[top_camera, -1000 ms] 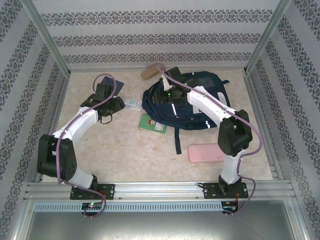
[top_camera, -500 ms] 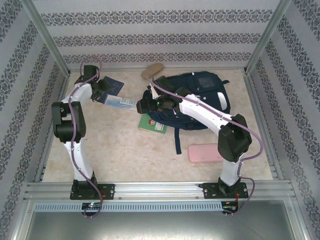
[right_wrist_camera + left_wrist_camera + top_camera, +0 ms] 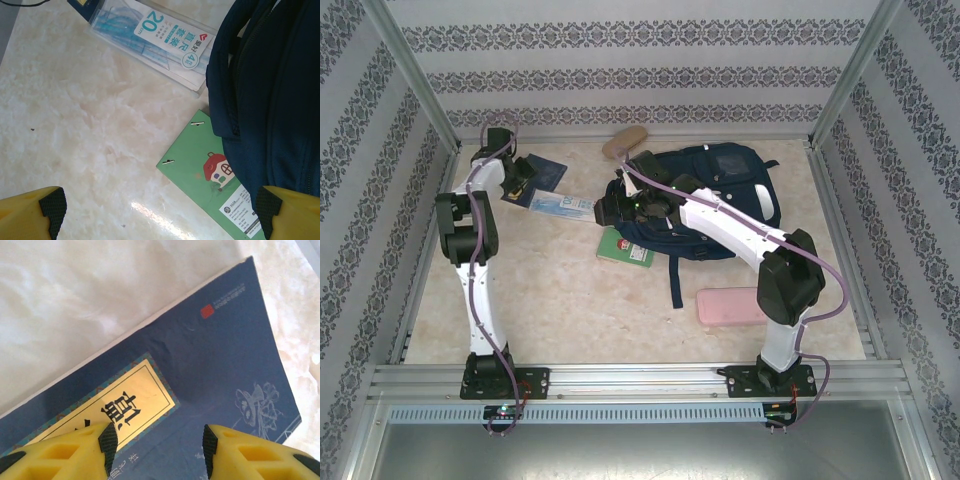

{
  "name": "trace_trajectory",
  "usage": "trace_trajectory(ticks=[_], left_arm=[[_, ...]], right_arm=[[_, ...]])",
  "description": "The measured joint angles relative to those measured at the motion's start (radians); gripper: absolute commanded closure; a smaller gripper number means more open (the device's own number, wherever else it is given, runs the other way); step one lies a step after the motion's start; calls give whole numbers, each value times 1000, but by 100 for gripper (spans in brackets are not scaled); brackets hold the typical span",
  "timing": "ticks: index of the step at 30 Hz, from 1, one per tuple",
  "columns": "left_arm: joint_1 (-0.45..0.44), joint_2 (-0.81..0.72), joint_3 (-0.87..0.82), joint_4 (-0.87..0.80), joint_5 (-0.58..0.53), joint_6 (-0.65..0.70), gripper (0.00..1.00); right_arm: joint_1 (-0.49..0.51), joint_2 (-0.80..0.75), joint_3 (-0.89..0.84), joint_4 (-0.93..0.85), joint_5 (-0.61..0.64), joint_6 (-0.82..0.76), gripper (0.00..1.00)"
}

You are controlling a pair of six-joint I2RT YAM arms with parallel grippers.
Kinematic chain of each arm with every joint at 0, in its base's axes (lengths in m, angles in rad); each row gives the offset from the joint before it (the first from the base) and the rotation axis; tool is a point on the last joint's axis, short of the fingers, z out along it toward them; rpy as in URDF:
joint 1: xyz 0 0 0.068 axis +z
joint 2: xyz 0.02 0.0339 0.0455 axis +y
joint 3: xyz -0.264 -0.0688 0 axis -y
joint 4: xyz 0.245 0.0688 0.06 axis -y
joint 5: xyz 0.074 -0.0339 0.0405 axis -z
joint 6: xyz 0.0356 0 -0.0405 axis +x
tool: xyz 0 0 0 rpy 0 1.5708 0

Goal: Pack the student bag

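Pale marbled counter [image 3: 570, 300] holds the student bag [image 3: 740, 180] beside a green notebook [image 3: 210, 185]. On the left gripper [image 3: 157, 445] the jaws stand apart over a blue book [image 3: 200, 365]; on the right gripper [image 3: 160, 210] they gape wide.

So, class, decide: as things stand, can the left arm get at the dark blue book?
Probably yes. The left gripper hangs right over the dark blue book, jaws apart, and the cover beneath it is bare.
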Motion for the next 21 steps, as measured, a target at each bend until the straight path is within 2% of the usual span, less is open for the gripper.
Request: trace_trajectory(ticks=[12,21], left_arm=[[92,-398,-590,35,-97,-92,50],[65,-760,-1032,55,-130,-194,50]], right_arm=[[0,31,51,15,-40,0,2],[11,101,96,35,-93,0,2]])
